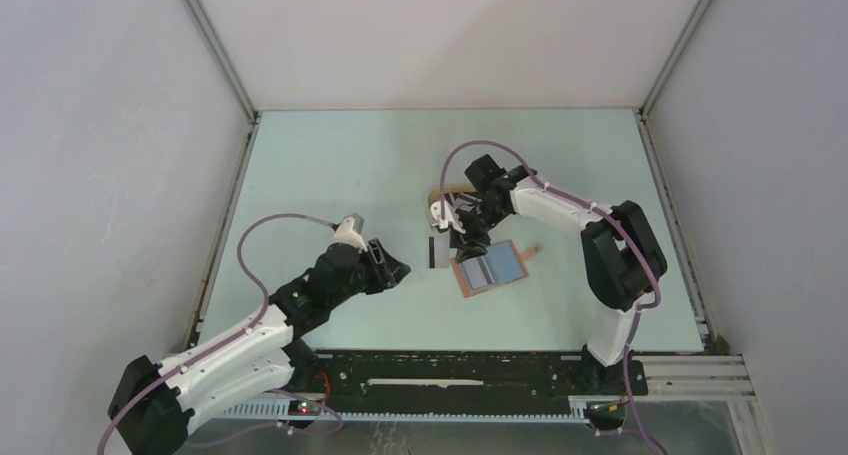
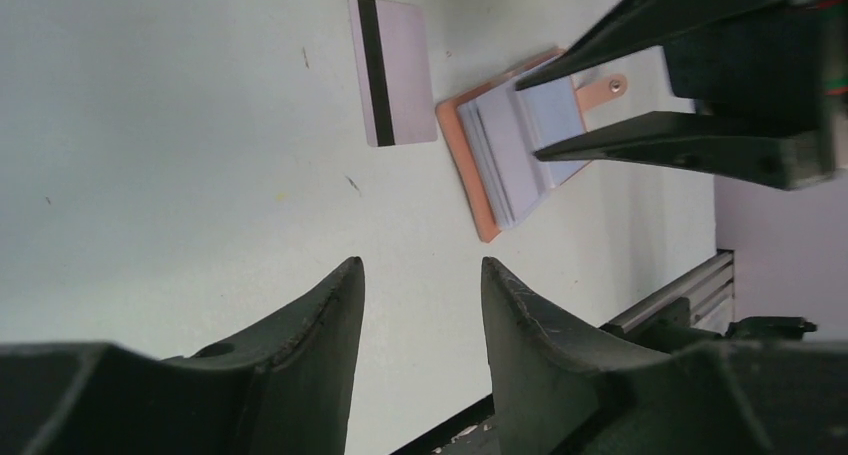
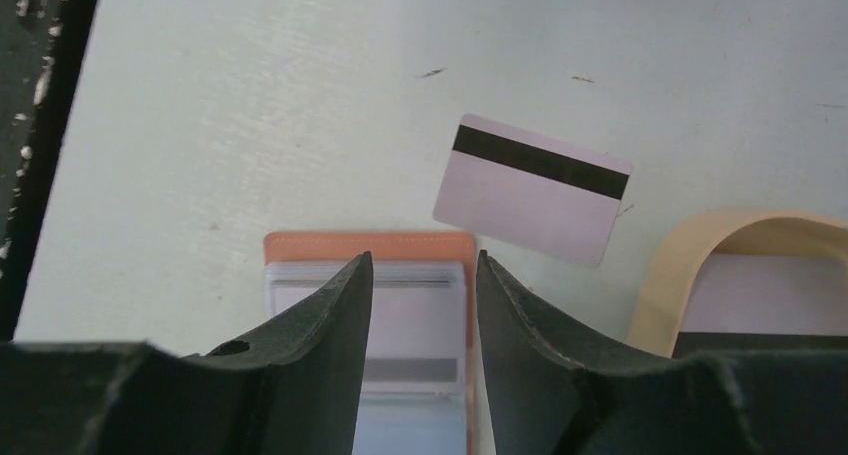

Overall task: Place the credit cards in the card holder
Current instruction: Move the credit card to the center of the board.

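The card holder (image 1: 490, 271) lies open on the table, reddish-brown with light blue pockets and a snap tab on its right edge. A whitish card (image 3: 415, 320) with a grey stripe sits in its pocket. My right gripper (image 3: 423, 260) hovers open just over that pocket (image 1: 466, 239), holding nothing. One loose whitish credit card (image 1: 438, 251) with a black stripe lies flat just left of the holder (image 2: 392, 70) (image 3: 535, 188). My left gripper (image 2: 422, 270) is open and empty, low over bare table to the left of that card (image 1: 403, 271). In the left wrist view the holder (image 2: 468, 165) lies under the right fingers (image 2: 650, 140).
An oval beige tray (image 3: 685, 260) sits behind the loose card and holds more cards (image 3: 770, 295); in the top view the tray (image 1: 434, 193) is mostly covered by the right arm. A black rail (image 1: 450, 367) runs along the near table edge. Grey walls enclose the table.
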Robot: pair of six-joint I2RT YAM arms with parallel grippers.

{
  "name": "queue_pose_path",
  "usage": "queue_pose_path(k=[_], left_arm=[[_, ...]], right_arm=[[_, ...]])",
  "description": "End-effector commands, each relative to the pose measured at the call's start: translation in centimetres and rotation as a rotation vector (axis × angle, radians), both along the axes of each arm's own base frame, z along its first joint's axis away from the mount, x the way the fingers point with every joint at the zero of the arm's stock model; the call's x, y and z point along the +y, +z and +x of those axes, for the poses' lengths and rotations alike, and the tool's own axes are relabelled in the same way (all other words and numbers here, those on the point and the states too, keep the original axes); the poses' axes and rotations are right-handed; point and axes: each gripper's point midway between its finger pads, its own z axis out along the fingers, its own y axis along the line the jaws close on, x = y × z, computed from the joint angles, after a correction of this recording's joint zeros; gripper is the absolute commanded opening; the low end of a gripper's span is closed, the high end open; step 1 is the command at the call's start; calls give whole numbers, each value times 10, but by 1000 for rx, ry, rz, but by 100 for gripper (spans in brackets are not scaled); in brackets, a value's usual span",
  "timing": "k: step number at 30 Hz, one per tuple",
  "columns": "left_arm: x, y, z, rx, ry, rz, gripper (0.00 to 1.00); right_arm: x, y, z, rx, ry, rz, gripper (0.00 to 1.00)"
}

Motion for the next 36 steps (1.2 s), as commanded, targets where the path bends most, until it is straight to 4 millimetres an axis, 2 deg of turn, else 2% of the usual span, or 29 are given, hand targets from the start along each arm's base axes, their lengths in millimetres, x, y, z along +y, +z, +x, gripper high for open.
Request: queue_pose_path(k=[1,10,18,23,28,31,36], left_arm=[[4,17,5,-22,81,-66,51],[6,28,5,-67,75,-76,52],[7,40,9,-163,16,-13,54],[14,34,6,-211,22,-15,55],[20,37,3,-279,15,-28,57],[20,38,0,-305,-9,-24,58],[16,33,-9,-342,-97,-7,58]], right_arm=[[13,-5,29,-96,11,-47,52],[31,-25,54,-73,-101,-145,57],[35,-45,64,-44,-165,-222,59],[35,-54,72,-49,-208,-267,61],[41,-57,78,-29,-231,-274,66],[43,-62,75,25,-241,-296,66],[42,-68,58,82,-235,-326,63]])
